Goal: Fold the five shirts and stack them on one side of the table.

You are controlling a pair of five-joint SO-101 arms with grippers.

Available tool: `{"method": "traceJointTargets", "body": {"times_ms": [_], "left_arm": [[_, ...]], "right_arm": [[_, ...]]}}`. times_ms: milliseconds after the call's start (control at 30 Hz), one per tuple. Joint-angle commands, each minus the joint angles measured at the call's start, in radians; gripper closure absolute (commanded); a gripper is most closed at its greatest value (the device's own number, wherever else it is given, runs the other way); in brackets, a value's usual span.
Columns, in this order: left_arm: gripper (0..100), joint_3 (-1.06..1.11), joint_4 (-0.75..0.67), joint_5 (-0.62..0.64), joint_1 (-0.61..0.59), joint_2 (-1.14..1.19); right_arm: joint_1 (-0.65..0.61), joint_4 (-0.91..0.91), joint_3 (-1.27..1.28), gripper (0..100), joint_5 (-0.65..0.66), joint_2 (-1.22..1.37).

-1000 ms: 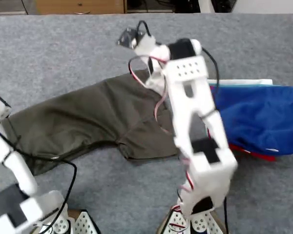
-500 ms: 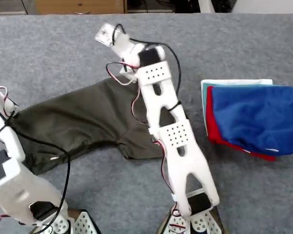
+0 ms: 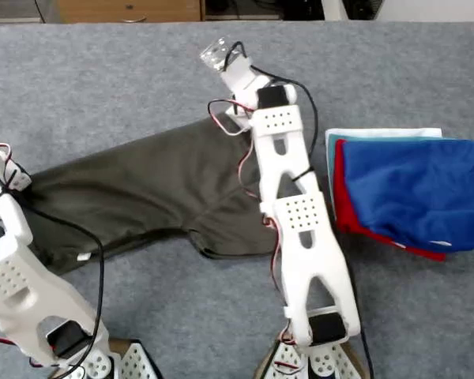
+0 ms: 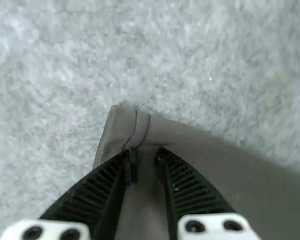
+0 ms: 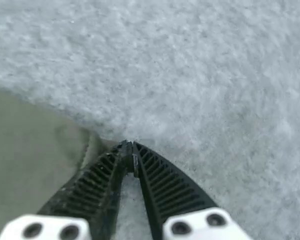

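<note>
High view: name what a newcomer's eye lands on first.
The olive shirt lies folded in half lengthwise across the grey table, a white arm stretched over it. At the right edge lies a stack of folded shirts, blue on top. The left tool rests on the olive shirt's corner.

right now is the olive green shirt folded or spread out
Partly folded: the olive green shirt lies folded in half lengthwise across the grey table, sleeve out.
</note>
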Motion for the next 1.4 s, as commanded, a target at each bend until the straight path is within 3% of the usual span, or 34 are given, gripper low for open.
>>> {"method": "traceJointTargets", "body": {"times_ms": [0, 300, 433, 633, 767, 933, 1067, 1167, 1367], "left_arm": [[91, -0.055, 0.083, -0.029, -0.015, -0.033], [91, -0.043, 0.293, -0.029, 0.051, -0.397], [91, 0.077, 0.371, -0.031, 0.129, -0.584], [91, 0.574, 0.149, -0.052, 0.141, -0.702], [91, 0.804, 0.038, -0.092, 0.101, -0.723], [91, 0.818, 0.023, -0.163, -0.037, -0.75], [91, 0.795, 0.017, -0.192, -0.054, -0.728], [91, 0.79, 0.023, -0.192, -0.055, -0.704], [91, 0.799, 0.015, -0.193, -0.1, -0.694]], "right_arm": [[-0.016, 0.081, -0.076, 99.6, -0.011, -0.068], [-0.053, 0.301, -0.124, 99.6, -0.012, -0.337], [-0.054, 0.476, -0.134, 99.6, -0.032, -0.415], [-0.053, 0.493, -0.064, 99.6, -0.137, -0.495], [-0.079, 0.493, 0.137, 99.6, -0.219, -0.616], [-0.102, 0.482, 0.504, 99.6, -0.224, -0.78], [-0.054, 0.358, 0.722, 99.6, -0.224, -0.783], [-0.027, 0.255, 0.806, 99.6, -0.203, -0.769], [-0.019, 0.221, 0.854, 99.6, -0.175, -0.647]]}}
